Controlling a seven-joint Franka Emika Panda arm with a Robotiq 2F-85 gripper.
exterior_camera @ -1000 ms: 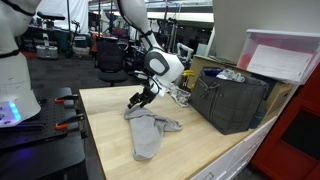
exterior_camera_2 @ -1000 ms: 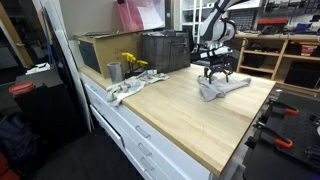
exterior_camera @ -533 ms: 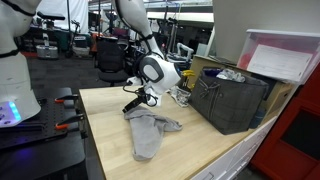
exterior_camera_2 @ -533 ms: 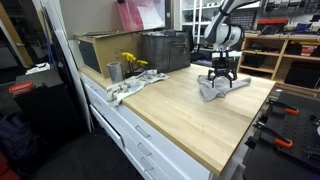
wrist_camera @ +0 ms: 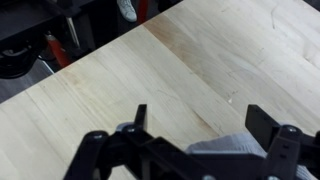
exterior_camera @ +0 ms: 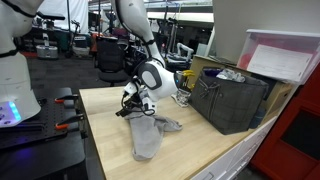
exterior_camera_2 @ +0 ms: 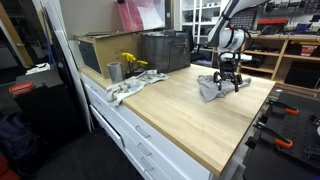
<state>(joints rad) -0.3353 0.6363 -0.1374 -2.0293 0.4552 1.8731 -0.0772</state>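
A grey cloth (exterior_camera: 150, 133) lies crumpled on the wooden table (exterior_camera: 105, 140); it also shows in the other exterior view (exterior_camera_2: 213, 88). My gripper (exterior_camera: 129, 107) hangs low over the cloth's end nearest the table edge, seen too in the exterior view from across the bench (exterior_camera_2: 231, 82). In the wrist view the gripper (wrist_camera: 198, 118) is open, its two fingers spread wide, with a corner of the grey cloth (wrist_camera: 232, 150) lying between them at the bottom. Nothing is held.
A dark crate (exterior_camera: 232, 100) with clutter stands at the back of the table. A metal cup (exterior_camera_2: 114, 71), yellow flowers (exterior_camera_2: 131, 62), a second light cloth (exterior_camera_2: 128, 88) and boxes (exterior_camera_2: 100, 50) stand along the far end.
My gripper has moved sideways and lower, from above the cloth's middle to its edge near the table side. The cloth has not moved.
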